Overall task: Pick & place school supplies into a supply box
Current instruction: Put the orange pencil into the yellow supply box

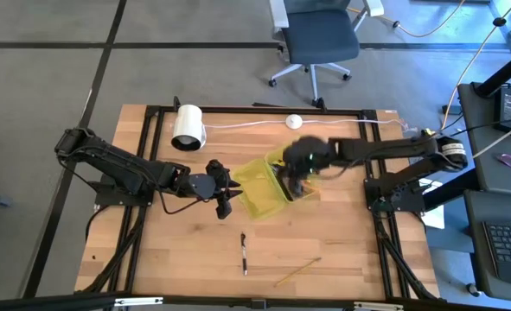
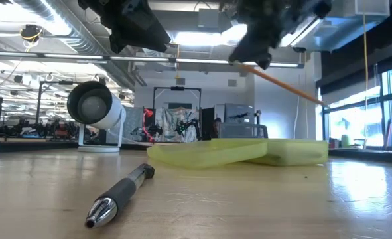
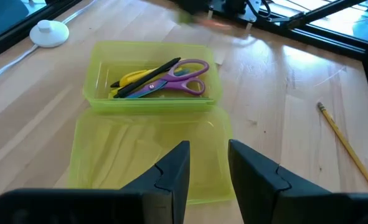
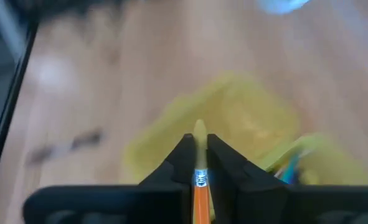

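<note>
Yellow-green translucent plastic forms the supply box (image 3: 152,93), a shallow tray with its flat lid (image 3: 146,155) folded open beside it on the wooden table (image 1: 341,250). Inside the tray lie purple-handled scissors (image 3: 177,78), a black pen (image 3: 147,79) and something yellow under them. The right gripper (image 4: 197,155) hovers over the box, its fingers closed on an orange pencil (image 2: 285,83) that slants downward in the low view. The left gripper (image 3: 207,171) hangs just beside the lid, its fingers parted and holding nothing. Another black pen (image 1: 244,253) with a shiny tip and a yellow pencil (image 1: 297,271) lie on the table, apart from the box. A white cylindrical lamp (image 1: 188,127) and a small white puck (image 1: 294,122) stand behind the box.
</note>
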`<action>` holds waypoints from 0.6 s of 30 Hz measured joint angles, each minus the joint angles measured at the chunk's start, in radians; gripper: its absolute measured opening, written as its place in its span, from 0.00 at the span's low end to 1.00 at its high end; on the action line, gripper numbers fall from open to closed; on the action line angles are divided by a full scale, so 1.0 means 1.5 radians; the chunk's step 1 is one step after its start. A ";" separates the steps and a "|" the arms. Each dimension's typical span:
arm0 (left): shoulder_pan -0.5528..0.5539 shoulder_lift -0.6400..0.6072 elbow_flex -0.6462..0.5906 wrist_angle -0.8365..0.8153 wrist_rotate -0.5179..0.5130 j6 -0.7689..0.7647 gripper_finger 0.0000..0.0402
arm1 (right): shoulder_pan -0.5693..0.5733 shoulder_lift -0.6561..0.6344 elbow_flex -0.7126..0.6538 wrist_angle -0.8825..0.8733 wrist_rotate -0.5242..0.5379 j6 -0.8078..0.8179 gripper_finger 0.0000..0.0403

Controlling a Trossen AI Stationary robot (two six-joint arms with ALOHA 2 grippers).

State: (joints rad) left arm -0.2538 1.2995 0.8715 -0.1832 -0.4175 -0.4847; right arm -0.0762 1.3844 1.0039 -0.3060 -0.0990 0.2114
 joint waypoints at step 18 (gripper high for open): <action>0.000 0.000 0.000 0.000 -0.005 0.000 0.25 | -0.152 0.113 0.001 0.082 0.002 0.083 0.10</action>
State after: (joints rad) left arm -0.2535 1.2995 0.8715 -0.1829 -0.4248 -0.4850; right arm -0.3038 1.5533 1.0054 -0.1827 -0.0961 0.3363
